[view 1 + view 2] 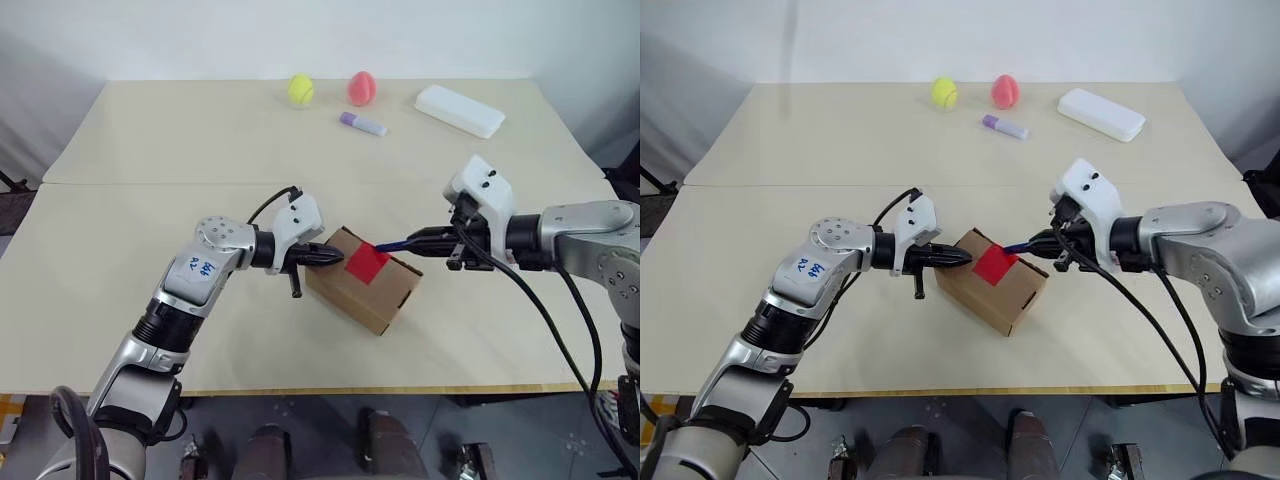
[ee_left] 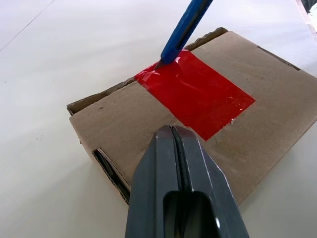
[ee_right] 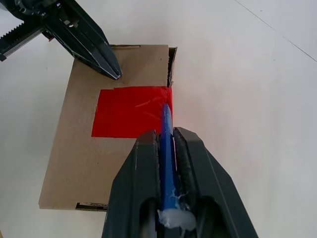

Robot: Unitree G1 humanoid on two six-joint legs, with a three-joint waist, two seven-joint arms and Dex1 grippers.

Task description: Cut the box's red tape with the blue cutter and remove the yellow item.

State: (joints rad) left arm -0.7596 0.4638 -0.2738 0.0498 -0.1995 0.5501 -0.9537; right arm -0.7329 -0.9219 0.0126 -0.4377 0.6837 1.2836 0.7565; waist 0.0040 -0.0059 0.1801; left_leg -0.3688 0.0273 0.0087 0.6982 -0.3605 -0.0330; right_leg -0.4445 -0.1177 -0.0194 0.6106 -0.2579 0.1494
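Right wrist view: right gripper (image 3: 168,144) is clamped on the blue cutter (image 3: 167,134), whose tip rests on the red tape (image 3: 130,118) at the edge nearest that hand, the cutter's length running back from the patch to the right gripper. The left gripper (image 2: 174,136), fingers pressed together and empty, bears on the box (image 1: 385,290) top mid-table. Yellow item presumably inside, hidden; blade depth unclear.

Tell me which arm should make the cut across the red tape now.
Right. Its end effector is shut on the blue cutter, whose tip already rests at the edge of the red tape. The left end effector is shut and empty, pressed on the box.
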